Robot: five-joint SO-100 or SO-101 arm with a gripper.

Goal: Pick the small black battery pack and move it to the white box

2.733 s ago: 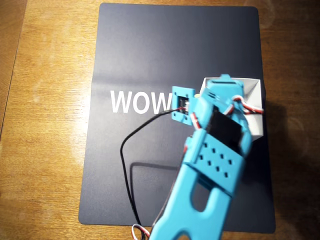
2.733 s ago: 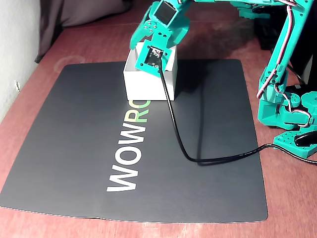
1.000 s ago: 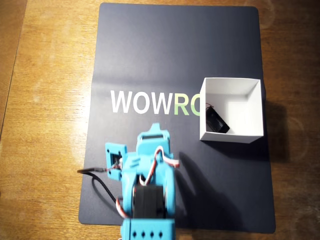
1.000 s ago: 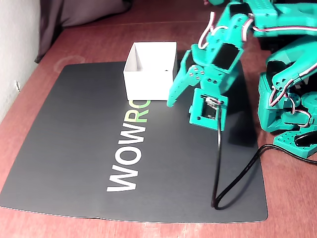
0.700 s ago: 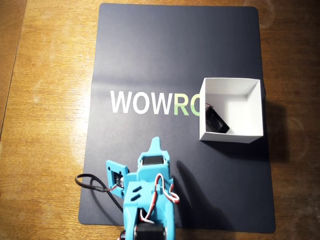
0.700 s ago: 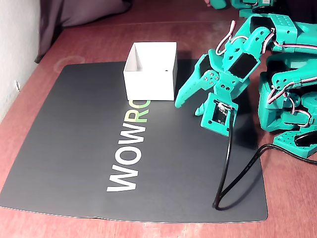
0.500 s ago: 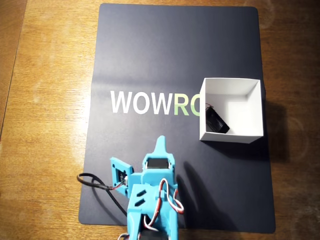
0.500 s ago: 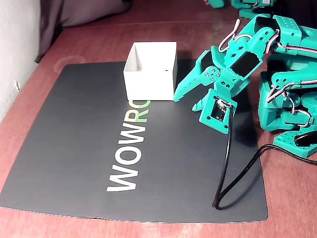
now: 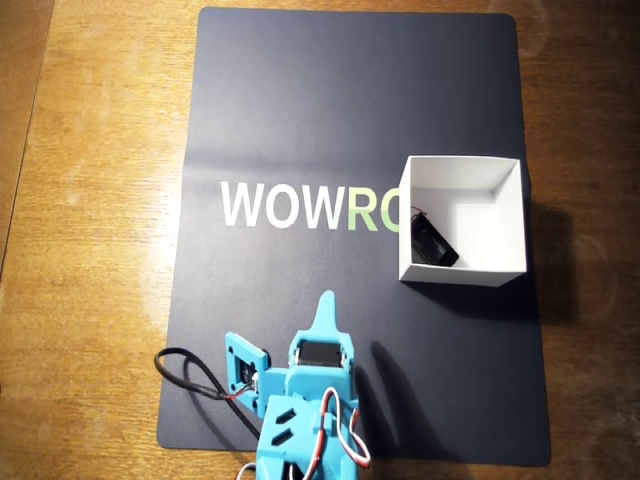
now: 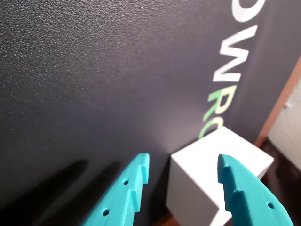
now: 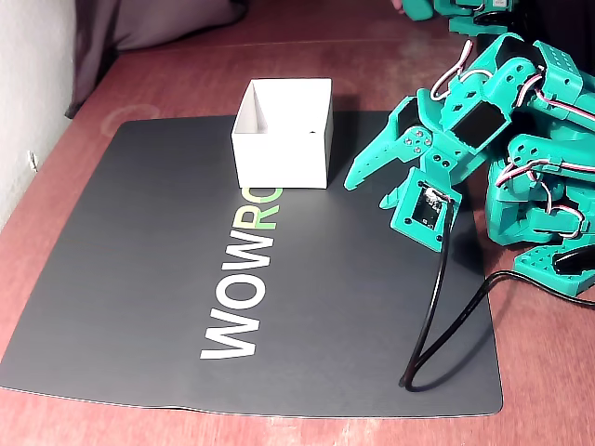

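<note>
Fingers [image 10: 129,188] of the teal two-finger plastic gripper [image 10: 183,165] are spread with a clear gap, nothing between them. Wrist view shows the left toothed tip in front of bare mat and the right one in front of the square white cardboard box [image 10: 214,174], a corner of the box visible through the gap. In the fixed view the gripper [image 11: 358,177] sits low at the arm side of the mat, tip aimed toward the box [image 11: 282,139] but apart from it. In the overhead view its pointed tip [image 9: 325,310] shows near the bottom edge, well apart from the box [image 9: 505,225].

Surroundings: dark grey rectangular mat [image 9: 300,110] with "WOWRO" lettering [image 9: 300,205] on a wooden table [image 9: 90,200]. Black cable [image 11: 432,316] runs from the wrist camera housing and loops on the mat. Nothing stands between gripper and box.

Small black rectangular battery pack [image 9: 432,243] lies inside the box, on the floor against the left wall and near the lower-left corner in the overhead view. Thin wire shows at its upper end. Long axis runs diagonally, upper-left to lower-right in that view. Lettering too small to read. Box walls hide it in the other two views.
</note>
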